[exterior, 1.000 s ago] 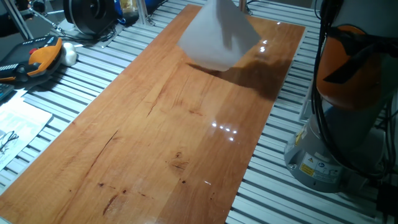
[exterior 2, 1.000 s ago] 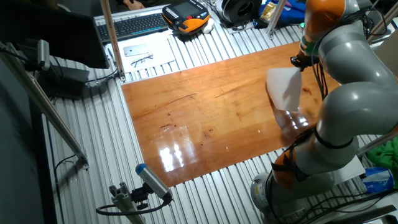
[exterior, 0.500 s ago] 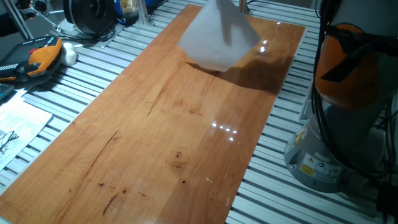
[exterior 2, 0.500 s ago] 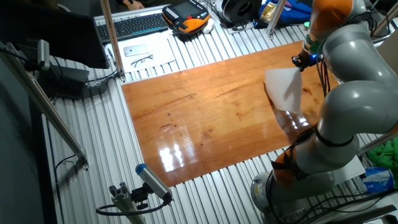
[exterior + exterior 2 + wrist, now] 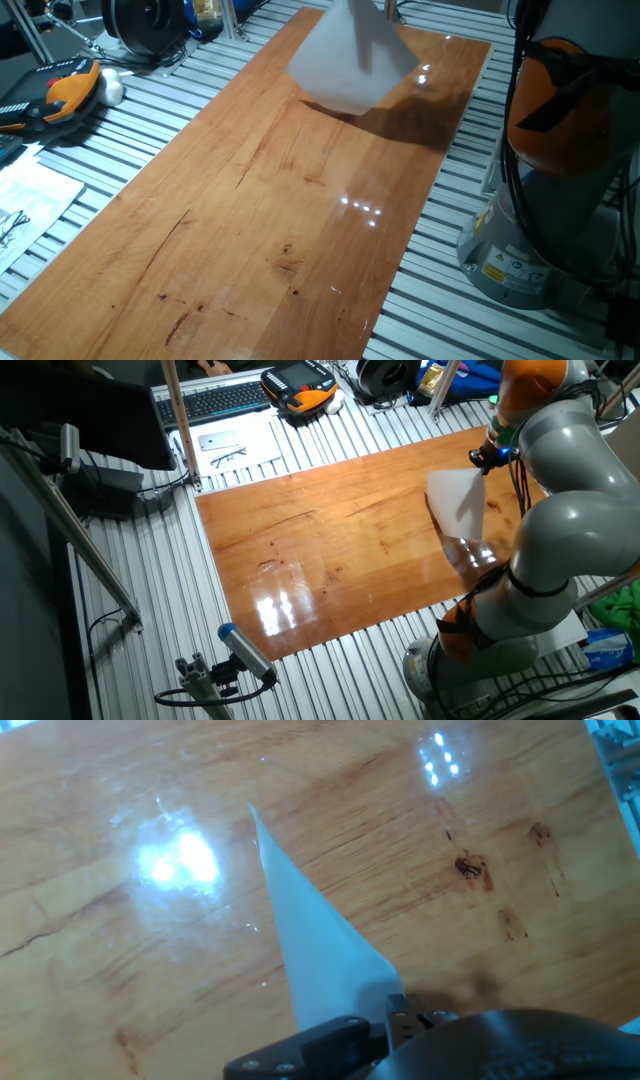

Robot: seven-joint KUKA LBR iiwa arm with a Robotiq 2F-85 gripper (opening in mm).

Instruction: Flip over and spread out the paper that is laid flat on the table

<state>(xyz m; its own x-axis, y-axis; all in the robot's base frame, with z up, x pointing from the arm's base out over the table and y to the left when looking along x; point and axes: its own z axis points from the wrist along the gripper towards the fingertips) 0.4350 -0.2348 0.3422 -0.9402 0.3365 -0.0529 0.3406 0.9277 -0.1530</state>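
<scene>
The thin white rectangular sheet of paper is held lifted clear of the long glossy reddish-brown wooden counter, hanging above its far end near the grey and orange robot arm. The black two-finger gripper is clamped together on the sheet's upper edge. A dark shadow is cast on the wood beside the hanging sheet. The grey slatted metal surface is seen around the counter.

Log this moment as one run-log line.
phase: lift | hand: shut on paper | paper: hanging from one edge, off table | flip: not done | spread: not done
</scene>
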